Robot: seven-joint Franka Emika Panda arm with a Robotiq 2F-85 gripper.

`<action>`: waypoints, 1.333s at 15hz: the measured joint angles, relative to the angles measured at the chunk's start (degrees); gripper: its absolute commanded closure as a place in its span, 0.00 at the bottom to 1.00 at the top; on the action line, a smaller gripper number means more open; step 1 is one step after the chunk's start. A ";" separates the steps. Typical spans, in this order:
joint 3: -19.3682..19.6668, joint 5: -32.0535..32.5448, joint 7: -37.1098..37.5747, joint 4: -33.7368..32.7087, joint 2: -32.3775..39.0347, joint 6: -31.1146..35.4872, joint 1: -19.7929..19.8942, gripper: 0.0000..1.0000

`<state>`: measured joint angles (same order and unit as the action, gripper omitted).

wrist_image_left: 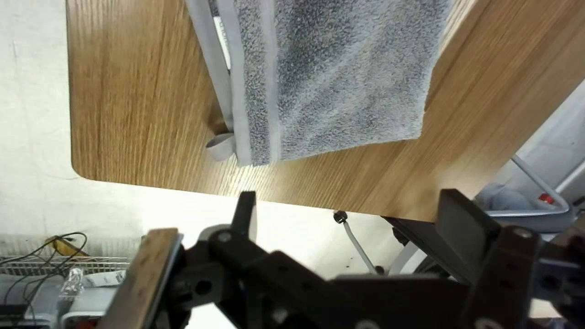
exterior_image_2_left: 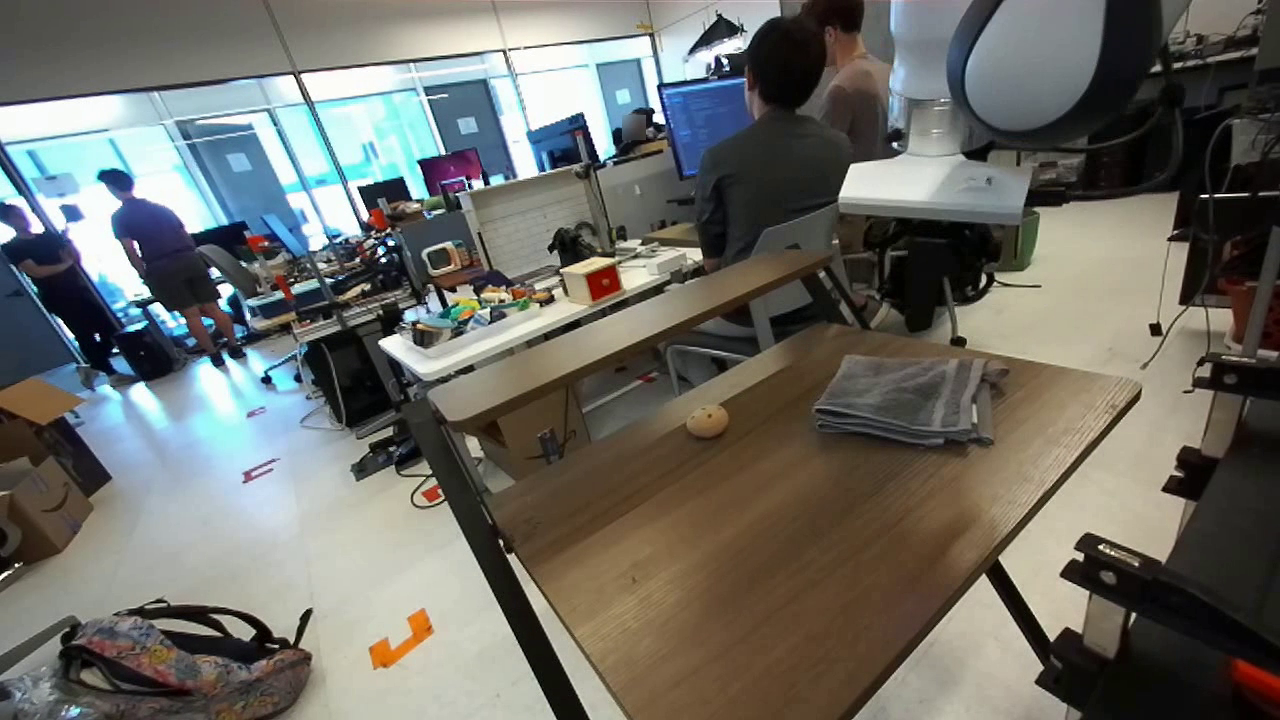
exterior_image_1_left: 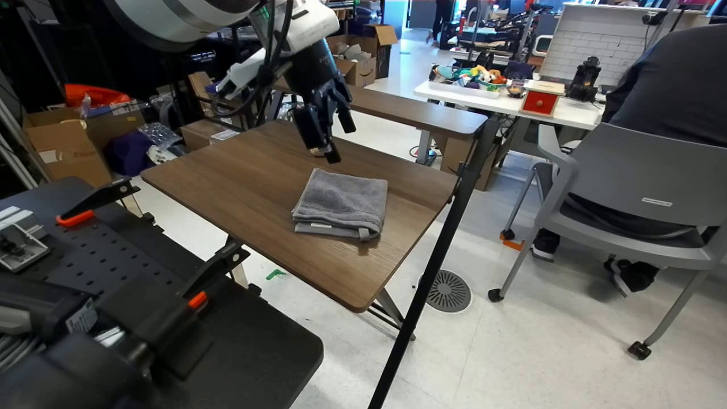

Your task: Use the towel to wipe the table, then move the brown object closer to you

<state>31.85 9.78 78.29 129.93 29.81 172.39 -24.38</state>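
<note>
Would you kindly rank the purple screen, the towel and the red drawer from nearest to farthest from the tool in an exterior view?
1. Towel: on the table, below the tool.
2. Red drawer: on the white table beyond.
3. Purple screen: far background, upper left.

Looks down past a black bench [exterior_image_1_left: 272,352], lower left, in an exterior view; toward a glass wall [exterior_image_2_left: 375,125], upper left, in an exterior view; steeply down, nearest the towel [wrist_image_left: 343,77], in the wrist view. Shares table [exterior_image_2_left: 790,530] and towel in all.

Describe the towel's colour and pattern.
The towel is grey with lighter bands near one edge, clearest in the wrist view.
</note>
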 measured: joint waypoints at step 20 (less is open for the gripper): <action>2.94 -12.75 -35.60 13.68 9.89 25.18 -11.98 0.00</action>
<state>34.79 -2.97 42.69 143.61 39.69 197.58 -36.36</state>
